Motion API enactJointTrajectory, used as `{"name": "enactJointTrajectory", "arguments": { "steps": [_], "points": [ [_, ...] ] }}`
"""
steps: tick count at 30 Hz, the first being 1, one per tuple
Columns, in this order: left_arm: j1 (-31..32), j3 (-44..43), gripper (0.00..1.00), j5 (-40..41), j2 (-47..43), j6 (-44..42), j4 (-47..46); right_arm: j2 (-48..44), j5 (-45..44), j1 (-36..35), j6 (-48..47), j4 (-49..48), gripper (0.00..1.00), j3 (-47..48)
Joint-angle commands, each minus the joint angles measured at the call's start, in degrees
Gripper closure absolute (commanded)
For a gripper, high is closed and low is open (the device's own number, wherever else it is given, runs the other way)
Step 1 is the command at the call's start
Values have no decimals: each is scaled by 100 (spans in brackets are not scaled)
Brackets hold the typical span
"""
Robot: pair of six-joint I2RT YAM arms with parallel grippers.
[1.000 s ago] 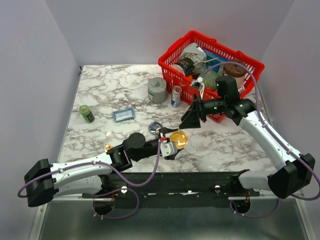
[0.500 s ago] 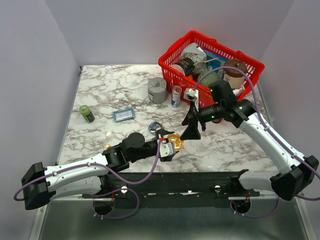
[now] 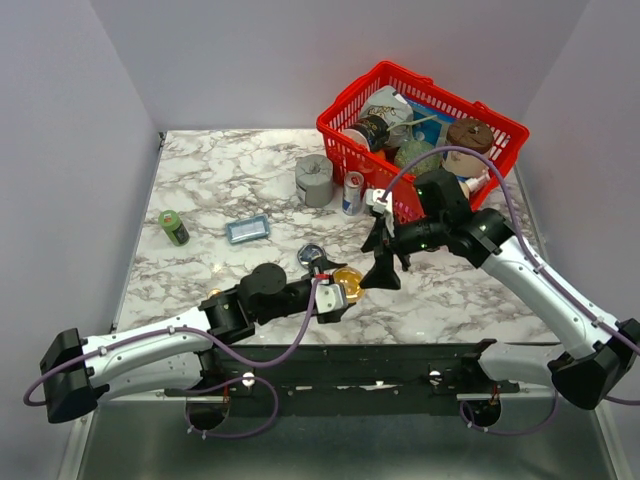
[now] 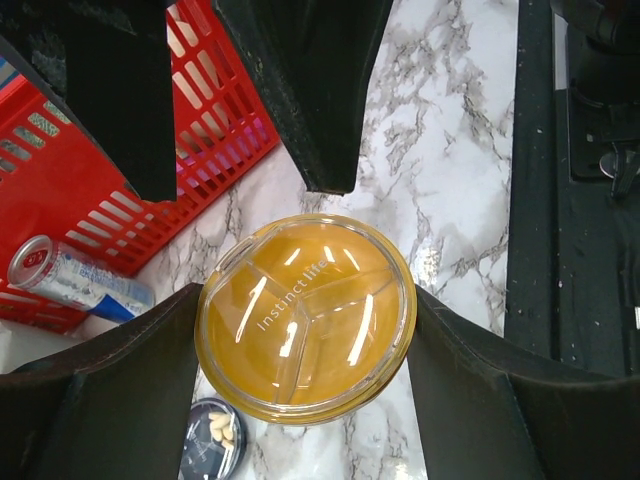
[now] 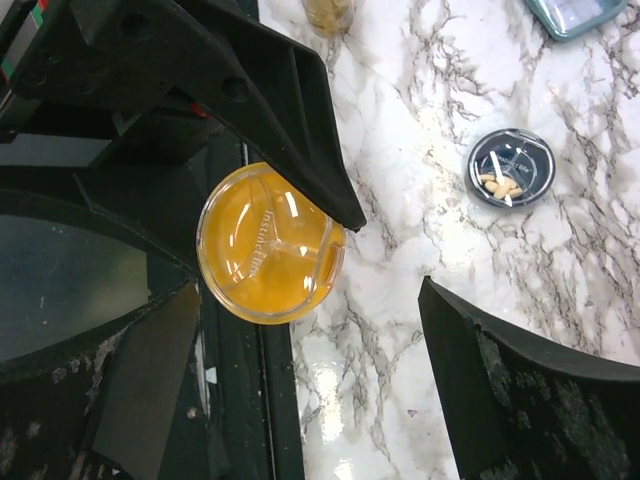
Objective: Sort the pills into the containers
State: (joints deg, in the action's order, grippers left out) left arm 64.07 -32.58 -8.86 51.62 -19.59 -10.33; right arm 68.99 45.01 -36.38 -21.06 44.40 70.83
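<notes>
Left tool (image 4: 305, 340) clasps the orange three-compartment pill dish (image 4: 305, 300) by its rim. Right tool (image 3: 382, 258), spread wide at its 2 o'clock, should centre squarely before closing.

So from overhead: marble table (image 3: 240, 165), with the left gripper (image 3: 343, 290) out in front of the arm bases and an orange dish (image 3: 349, 281) sitting in its fingers. It looks pinched between them, but it's a bit hard to tell from up here. The silvery dish (image 3: 310, 256) is just behind it on the table. The right gripper (image 3: 382, 256) hangs right beside the orange dish with its fingers spread wide and nothing in them. Further back there's a red basket (image 3: 336, 132) full of stuff, a grey cylinder (image 3: 314, 180) and a small can (image 3: 352, 192) next to it. A green bottle (image 3: 174, 228) and a bluish flat case (image 3: 247, 230) are off to the left.
</notes>
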Motion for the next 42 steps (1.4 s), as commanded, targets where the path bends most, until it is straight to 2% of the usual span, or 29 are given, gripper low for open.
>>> {"name": "enactJointTrajectory", "arguments": {
  "steps": [1, 3, 6, 12, 17, 22, 30, 34, 37, 40, 42],
  "points": [
    [-35, -196, 50, -265, -275, 122, 294, 114, 289, -18, 469, -309, 0, -95],
    [-35, -214, 50, -265, -336, 105, 417, 254, 157, -18, 1197, -398, 0, -140],
    [-44, -188, 50, -265, -441, 61, 356, 554, 867, -18, 1751, -335, 0, -156],
    [-35, -223, 50, -204, -520, 43, 154, 659, 1140, -9, 2430, -678, 1, -245],
    [-35, -196, 50, -133, -565, 44, -74, 695, 1947, -9, 3063, -1082, 4, -429],
    [-35, -196, 50, -45, -617, 26, -215, 879, 2564, -1, 3704, -1425, 24, -438],
    [-44, -38, 50, 270, -881, -62, -593, 1055, 3127, 131, 4601, -2136, 48, -491],
    [-62, 23, 49, 306, -899, -80, -698, 1072, 3338, 237, 5233, -2532, 67, -500],
    [-79, 93, 45, 350, -908, -53, -883, 1073, 3505, 290, 5803, -3076, 72, -561],
    [-106, 198, 33, 420, -934, 34, -1251, 1064, 3602, 316, 6322, -3639, 74, -640],
    [-114, 260, 13, 534, -986, 122, -1673, 1064, 3672, 325, 6596, -4112, 74, -676]
  ]
}}
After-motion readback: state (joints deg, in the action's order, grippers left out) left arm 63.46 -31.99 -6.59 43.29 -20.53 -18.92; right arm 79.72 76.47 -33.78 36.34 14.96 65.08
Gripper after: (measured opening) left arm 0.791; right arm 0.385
